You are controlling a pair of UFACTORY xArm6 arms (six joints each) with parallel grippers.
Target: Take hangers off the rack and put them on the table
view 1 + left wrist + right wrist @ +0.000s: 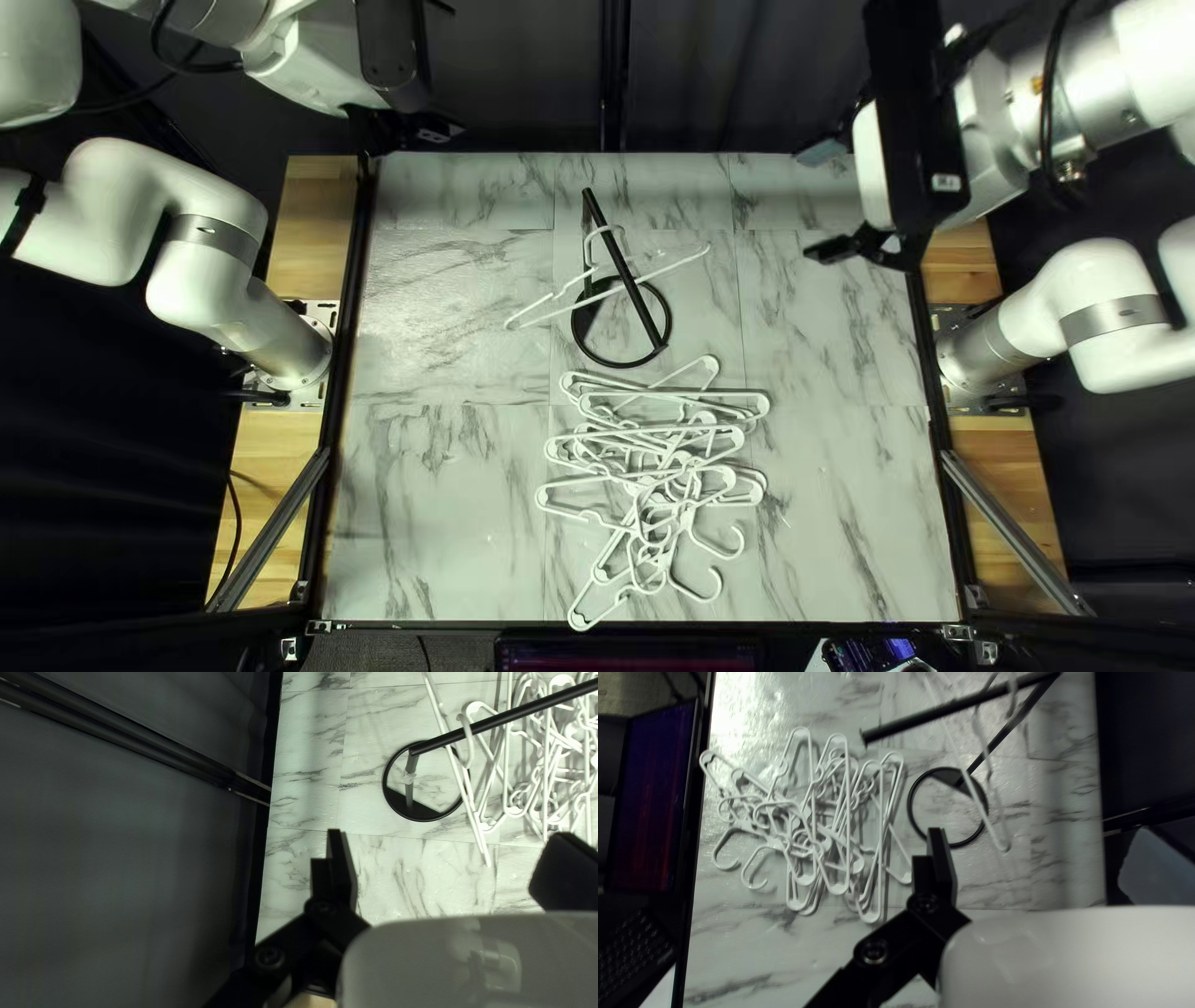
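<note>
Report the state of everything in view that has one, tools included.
Left tool: open, holding nothing.
Right tool: open, holding nothing.
Rack: standing upright, with one hanger on it.
White hanger: hanging on the rack.
Other hangers: off the rack, heaped and overlapping on the table.
Screen: lit.

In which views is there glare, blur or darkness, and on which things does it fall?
Right wrist view: glare whitens the table beside the piled hangers, and the hanger on the rack looks soft and blurred. Left wrist view: the curtain is dark, its folds faint. Top left view: the piled hangers look fairly crisp, the curtain again dark.
</note>
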